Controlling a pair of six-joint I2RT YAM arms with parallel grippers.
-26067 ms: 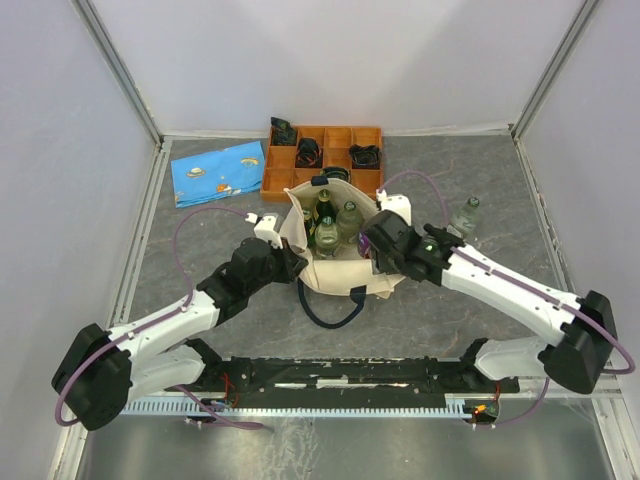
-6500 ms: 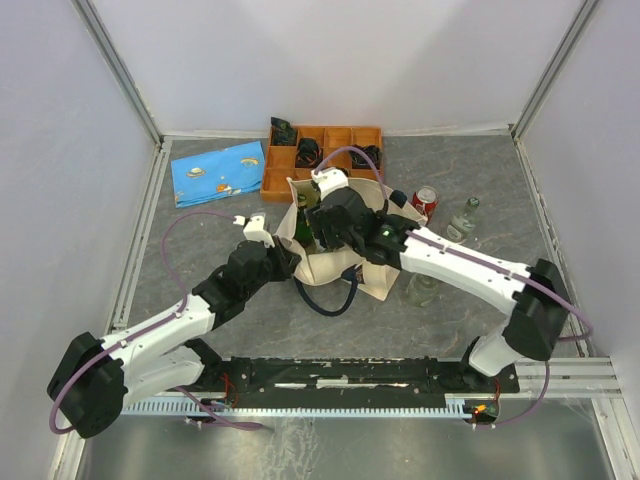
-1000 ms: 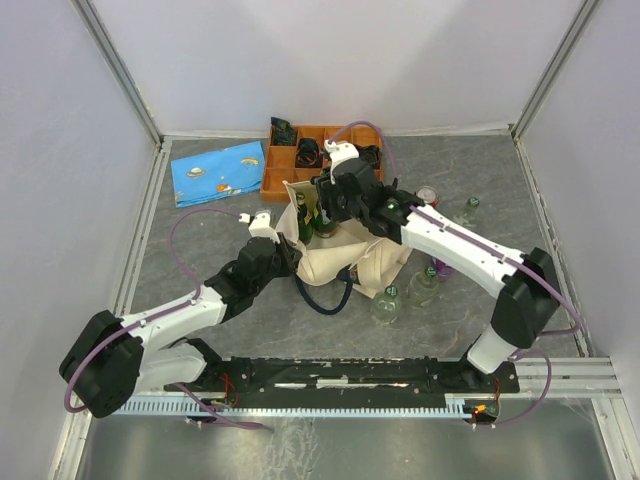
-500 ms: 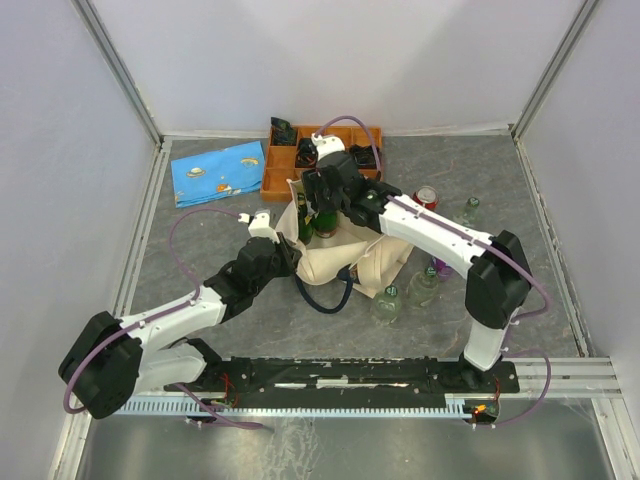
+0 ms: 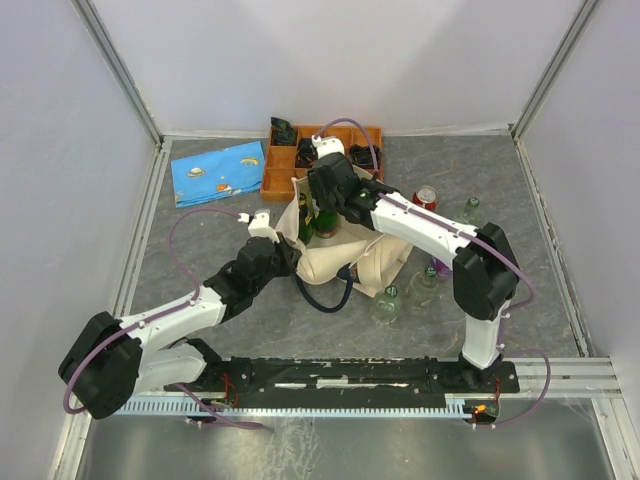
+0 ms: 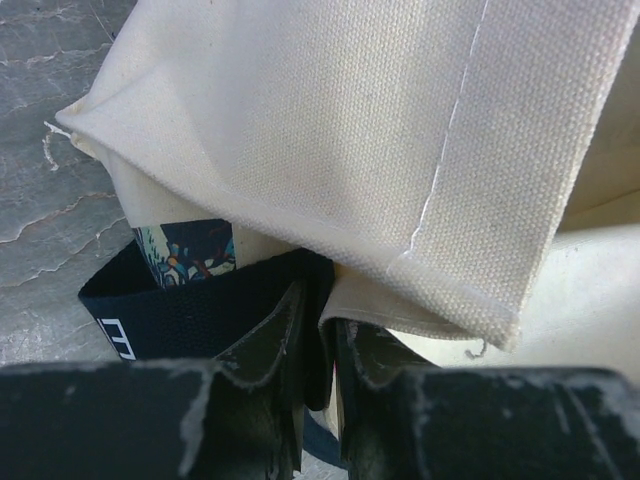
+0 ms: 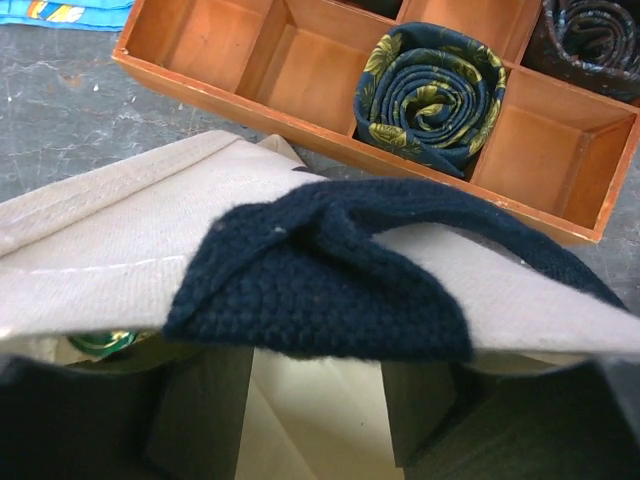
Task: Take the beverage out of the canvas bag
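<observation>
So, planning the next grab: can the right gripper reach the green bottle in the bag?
Probably not directly: the navy handle and canvas bag rim droop over the green bottle before the right gripper.

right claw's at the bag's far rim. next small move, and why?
Probably close the right claw on the navy handle to lift it back. The open claw hangs at the far rim of the canvas bag, which sags over the mouth; only a green bottle cap peeks out. The left claw pins the near edge.
</observation>
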